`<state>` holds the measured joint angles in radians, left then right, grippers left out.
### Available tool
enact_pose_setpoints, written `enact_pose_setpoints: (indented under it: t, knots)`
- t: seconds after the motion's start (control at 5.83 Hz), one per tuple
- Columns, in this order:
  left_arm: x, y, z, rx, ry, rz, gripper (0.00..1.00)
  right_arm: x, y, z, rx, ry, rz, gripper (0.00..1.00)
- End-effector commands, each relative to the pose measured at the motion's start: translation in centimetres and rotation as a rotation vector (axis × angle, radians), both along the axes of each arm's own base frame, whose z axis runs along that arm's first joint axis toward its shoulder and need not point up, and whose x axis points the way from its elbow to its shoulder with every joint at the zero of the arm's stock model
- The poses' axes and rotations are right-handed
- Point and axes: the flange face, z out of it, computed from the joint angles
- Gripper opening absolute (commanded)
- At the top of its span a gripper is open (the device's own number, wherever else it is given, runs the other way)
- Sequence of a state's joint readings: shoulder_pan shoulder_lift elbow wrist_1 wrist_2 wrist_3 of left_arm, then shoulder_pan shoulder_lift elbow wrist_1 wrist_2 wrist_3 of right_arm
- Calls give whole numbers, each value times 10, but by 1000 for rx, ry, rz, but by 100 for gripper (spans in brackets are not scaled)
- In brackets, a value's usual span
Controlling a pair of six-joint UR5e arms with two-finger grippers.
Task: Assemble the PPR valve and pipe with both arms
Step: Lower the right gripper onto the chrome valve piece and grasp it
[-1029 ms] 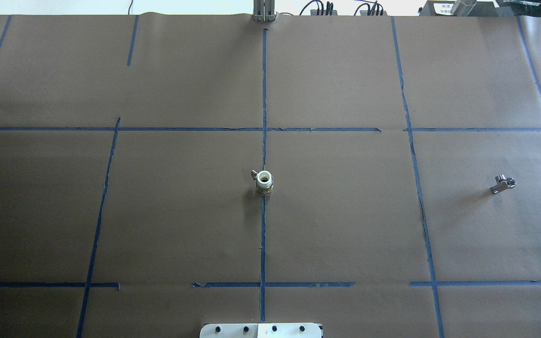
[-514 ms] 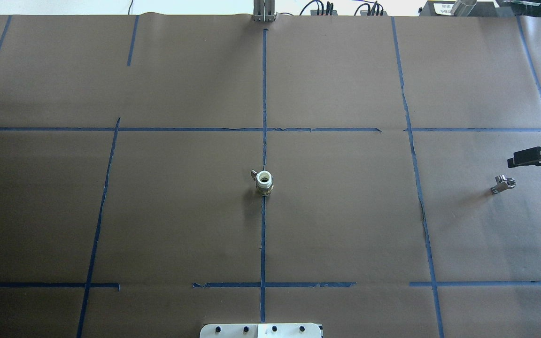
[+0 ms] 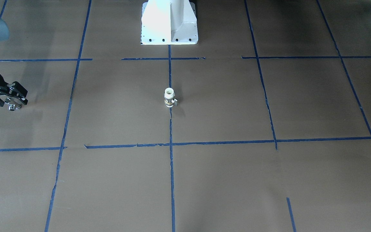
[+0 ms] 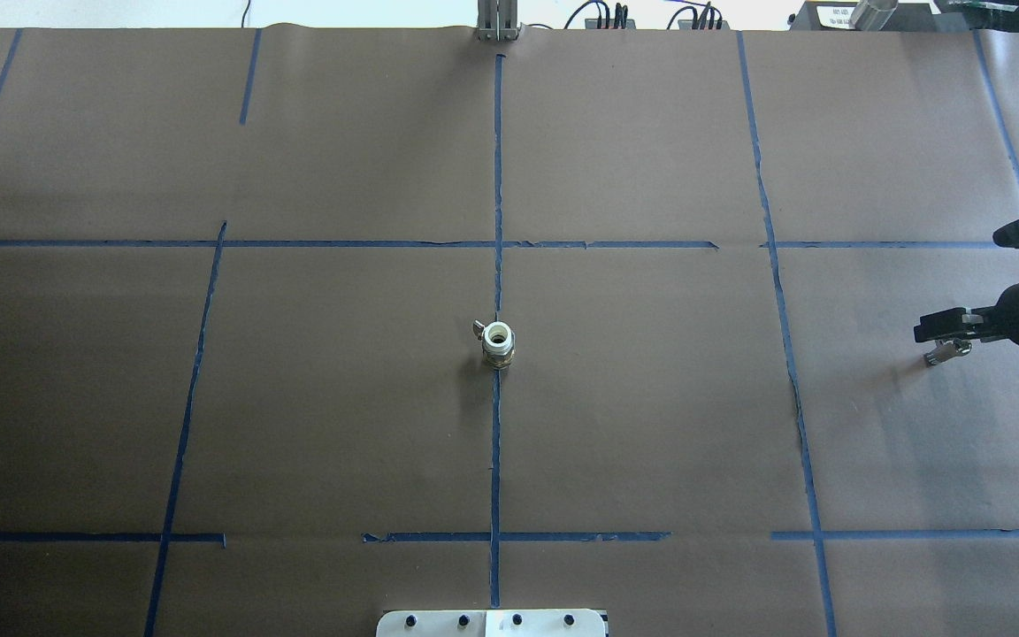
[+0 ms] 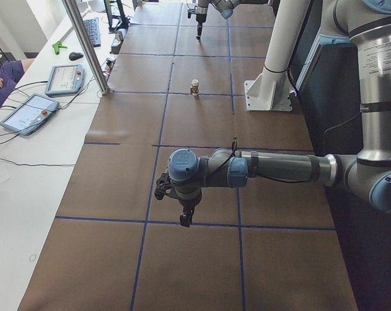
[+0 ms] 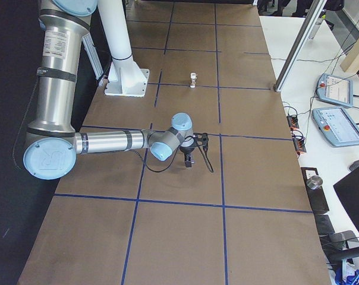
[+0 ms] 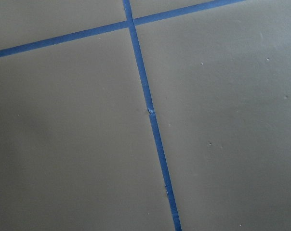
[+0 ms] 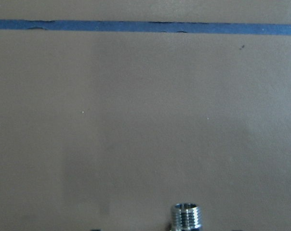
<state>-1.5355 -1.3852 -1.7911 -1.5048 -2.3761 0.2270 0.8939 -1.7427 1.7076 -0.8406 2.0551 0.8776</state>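
Note:
The PPR valve stands upright on the table's centre tape line, one white socket end up; it also shows in the front view. The small chrome pipe lies far on the right side. My right gripper hangs just over it with its fingers apart, empty; in the front view the gripper is right above the pipe. The right wrist view shows only the pipe's threaded stub at its bottom edge. My left gripper shows only in the exterior left view, high over bare paper; I cannot tell its state.
Brown paper with blue tape lines covers the table. The white robot base stands at the table's near edge. An aluminium post and teach pendants stand on the operators' side.
My right arm has come in from the right edge and moved left and nearer to me, until its gripper hangs over the pipe. The valve and the pipe have not moved.

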Motion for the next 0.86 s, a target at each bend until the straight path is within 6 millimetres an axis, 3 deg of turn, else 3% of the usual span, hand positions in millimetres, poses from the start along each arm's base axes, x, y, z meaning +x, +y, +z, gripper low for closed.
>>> enact_pose_setpoints:
  t: [0.0, 0.69]
  knots:
    - [0, 0, 0, 1, 0, 0, 100, 3, 7, 0, 7, 3, -12, 85]
    - [0, 0, -1, 2, 0, 0, 100, 6, 4, 2, 42, 18, -34, 82]
